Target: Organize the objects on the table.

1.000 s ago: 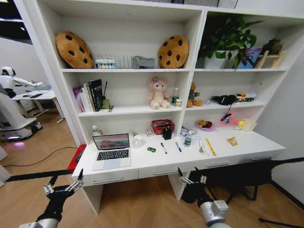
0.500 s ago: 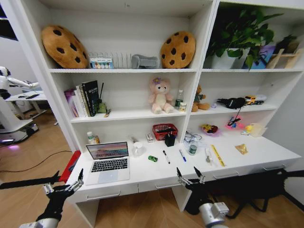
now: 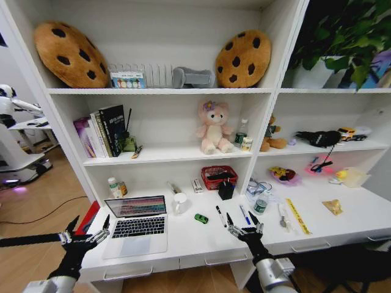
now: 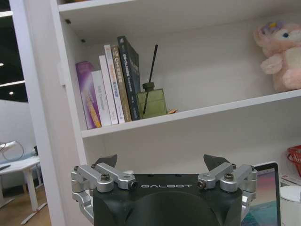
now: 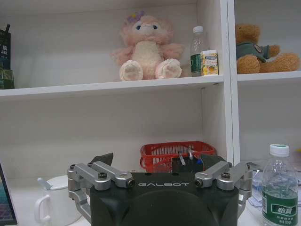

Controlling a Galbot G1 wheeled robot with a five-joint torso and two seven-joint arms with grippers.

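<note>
White table (image 3: 201, 241) is sitting under shelves, carrying a laptop (image 3: 135, 226) at its left end, a green toy (image 3: 201, 218) mid-desk, then a black pen (image 3: 220, 215) and blue pen (image 3: 244, 214). Left gripper (image 3: 85, 230) is hovering, jaws spread, off the laptop's left corner; right gripper (image 3: 242, 224) is hovering, jaws spread, over the front edge just below the pens.

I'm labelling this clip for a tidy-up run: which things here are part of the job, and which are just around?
Job:
laptop
green toy
black pen
blue pen
table

Just around:
cookie cushions
pink plush bear
books
red basket
plant
</note>
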